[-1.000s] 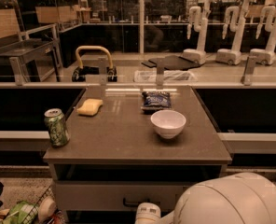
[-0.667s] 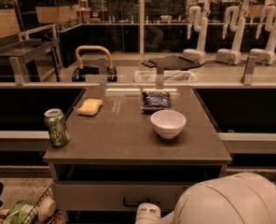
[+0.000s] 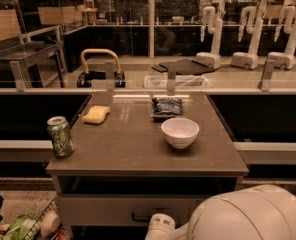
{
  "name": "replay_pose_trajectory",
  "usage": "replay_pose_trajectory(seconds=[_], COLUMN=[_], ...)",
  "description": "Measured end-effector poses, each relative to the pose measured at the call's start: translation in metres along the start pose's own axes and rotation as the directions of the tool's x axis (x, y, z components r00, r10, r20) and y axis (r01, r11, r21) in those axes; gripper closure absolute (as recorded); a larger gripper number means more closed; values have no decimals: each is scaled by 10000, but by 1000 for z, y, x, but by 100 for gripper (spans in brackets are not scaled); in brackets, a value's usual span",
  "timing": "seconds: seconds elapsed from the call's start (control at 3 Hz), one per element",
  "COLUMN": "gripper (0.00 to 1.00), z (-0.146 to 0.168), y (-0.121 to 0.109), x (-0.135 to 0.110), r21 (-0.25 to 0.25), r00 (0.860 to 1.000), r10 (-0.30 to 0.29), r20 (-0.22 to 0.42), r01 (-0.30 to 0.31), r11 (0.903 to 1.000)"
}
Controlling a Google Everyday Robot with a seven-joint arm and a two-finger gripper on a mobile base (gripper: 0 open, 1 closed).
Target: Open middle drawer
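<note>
Middle drawer (image 3: 98, 210) sits below the dark recess (image 3: 148, 185), its black pull handle (image 3: 139, 217) just left of the gripper (image 3: 159, 226) at the bottom edge. I cannot tell whether the gripper is spread or closed. Best to centre on the handle, grip squarely, then pull straight outward.

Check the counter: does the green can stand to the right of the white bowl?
No, the green can stands left of the white bowl; the gripper is below, by the middle drawer.
</note>
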State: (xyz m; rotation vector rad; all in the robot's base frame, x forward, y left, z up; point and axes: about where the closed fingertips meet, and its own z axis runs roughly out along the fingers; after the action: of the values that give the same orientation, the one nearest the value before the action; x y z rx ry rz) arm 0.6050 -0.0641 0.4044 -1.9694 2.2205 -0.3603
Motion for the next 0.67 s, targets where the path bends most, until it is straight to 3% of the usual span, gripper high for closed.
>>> replay_pose_trajectory(seconds=[0.33, 0.67], gripper=[0, 0], z=[-5, -5], y=[-14, -12], x=[6, 3], r21=[-412, -585], r00=[9996, 9996], r10=[229, 101], r20=[147, 247], r01=[-223, -86], r11=[9989, 9983])
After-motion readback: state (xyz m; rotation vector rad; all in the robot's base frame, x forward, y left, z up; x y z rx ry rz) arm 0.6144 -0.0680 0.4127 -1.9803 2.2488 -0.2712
